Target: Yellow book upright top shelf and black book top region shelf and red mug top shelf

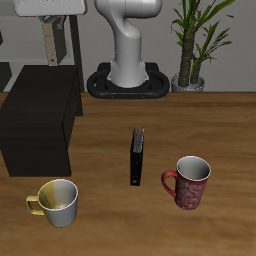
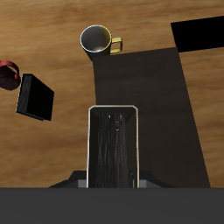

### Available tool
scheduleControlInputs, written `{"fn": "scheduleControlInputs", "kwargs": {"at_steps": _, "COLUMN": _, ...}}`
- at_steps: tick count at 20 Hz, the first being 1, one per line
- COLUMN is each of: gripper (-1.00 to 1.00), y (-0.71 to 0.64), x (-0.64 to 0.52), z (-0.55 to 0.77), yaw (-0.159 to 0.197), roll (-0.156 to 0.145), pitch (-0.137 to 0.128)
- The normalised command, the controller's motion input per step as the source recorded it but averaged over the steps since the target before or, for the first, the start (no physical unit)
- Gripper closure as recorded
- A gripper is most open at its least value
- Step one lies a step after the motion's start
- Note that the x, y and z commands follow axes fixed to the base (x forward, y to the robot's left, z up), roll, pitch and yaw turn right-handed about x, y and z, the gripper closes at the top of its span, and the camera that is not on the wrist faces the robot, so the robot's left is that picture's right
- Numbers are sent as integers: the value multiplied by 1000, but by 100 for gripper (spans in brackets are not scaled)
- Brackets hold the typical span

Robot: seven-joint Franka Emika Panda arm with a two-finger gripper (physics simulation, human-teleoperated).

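Note:
My gripper [image 1: 52, 28] is shut on the yellow book [image 1: 53, 48], a grey-tan block that hangs upright just above the back part of the black shelf [image 1: 42, 100]. In the wrist view the yellow book [image 2: 114, 149] fills the middle, with the shelf's flat top [image 2: 153, 96] below it. The thin black book [image 1: 137, 156] stands on its edge on the wooden table, in front of the robot's base. The red mug [image 1: 190, 182] stands upright beside it, nearer the table's front edge. Both the black book [image 2: 37, 96] and the red mug [image 2: 7, 74] show in the wrist view.
A cream mug with a yellow handle [image 1: 57, 202] stands on the table in front of the shelf. A potted plant [image 1: 192, 45] stands at the back beside the robot's base [image 1: 130, 70].

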Motion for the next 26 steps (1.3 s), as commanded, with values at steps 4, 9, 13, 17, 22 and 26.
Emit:
{"fn": "scheduleControlInputs", "kwargs": {"at_steps": 4, "gripper": 100, "y": -591, "x": 10, "z": 146, "yaw": -6, "roll": -1, "pitch": -12}}
{"fn": "scheduleControlInputs", "kwargs": {"at_steps": 9, "gripper": 100, "y": -575, "x": 9, "z": 116, "yaw": -40, "roll": 35, "pitch": -9}}
{"fn": "scheduleControlInputs", "kwargs": {"at_steps": 13, "gripper": 100, "y": -471, "x": -39, "z": -82, "yaw": -77, "roll": 58, "pitch": 22}}
{"fn": "scheduleControlInputs", "kwargs": {"at_steps": 17, "gripper": 100, "y": -232, "x": -55, "z": -257, "yaw": 16, "roll": 43, "pitch": 23}}
{"fn": "scheduleControlInputs", "kwargs": {"at_steps": 22, "gripper": 100, "y": -13, "x": -72, "z": -248, "yaw": 4, "roll": -9, "pitch": 9}}
{"fn": "scheduleControlInputs", "kwargs": {"at_steps": 26, "gripper": 100, "y": -5, "x": -23, "z": -136, "yaw": 35, "roll": -7, "pitch": -10}}
